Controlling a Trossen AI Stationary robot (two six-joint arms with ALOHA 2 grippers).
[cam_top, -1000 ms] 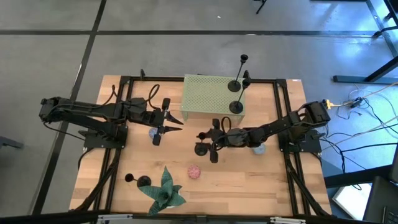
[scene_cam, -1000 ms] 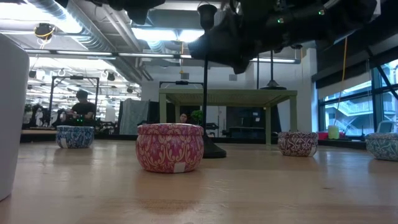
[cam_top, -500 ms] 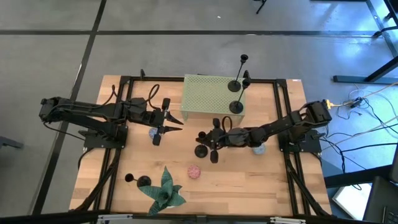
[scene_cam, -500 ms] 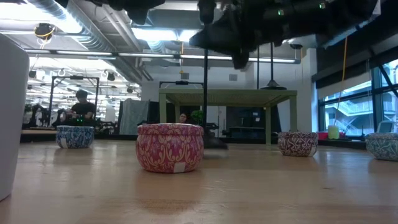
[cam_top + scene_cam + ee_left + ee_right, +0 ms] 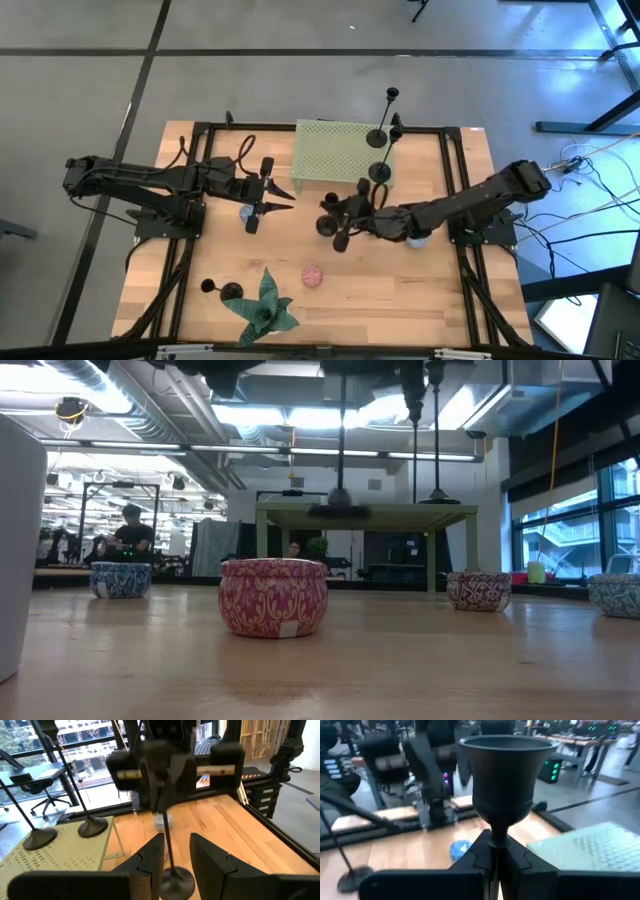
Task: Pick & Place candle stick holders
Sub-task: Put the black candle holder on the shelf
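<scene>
My right gripper (image 5: pixel 350 212) is shut on a black candle stick holder (image 5: pixel 327 226) above the table's middle, just in front of the green perforated platform (image 5: pixel 330 152). Its top cup (image 5: pixel 502 770) fills the right wrist view. Its round base (image 5: pixel 338 512) hangs about level with the platform top. Two more holders (image 5: pixel 377 138) (image 5: pixel 380 172) stand by their bases on the platform's right end. Another holder (image 5: pixel 230 292) stands at the near left beside the green plant (image 5: pixel 266 310). My left gripper (image 5: pixel 280 196) is open and empty, left of the middle. My right gripper pinches the holder's thin stem just under the top cup (image 5: pixel 496 840) between its two fingers (image 5: pixel 517 860). The fingers come level from the table's right side, across the stem. The holder hangs upright below them, with its stem (image 5: pixel 167 842) vertical and its base (image 5: pixel 176 880) clear of the table.
A pink patterned tin (image 5: pixel 313 276) sits near the middle front. One blue tin (image 5: pixel 247 212) lies under my left gripper and another (image 5: pixel 417 239) lies under my right arm. Black rails (image 5: pixel 455 190) run along both sides. People sit in the room beyond (image 5: pixel 132 530).
My right gripper has gone up and a little toward the far edge and the green platform, now shut on the holder. The holder's base has left the table and now hangs clear, about level with the platform top, with the stem still upright.
</scene>
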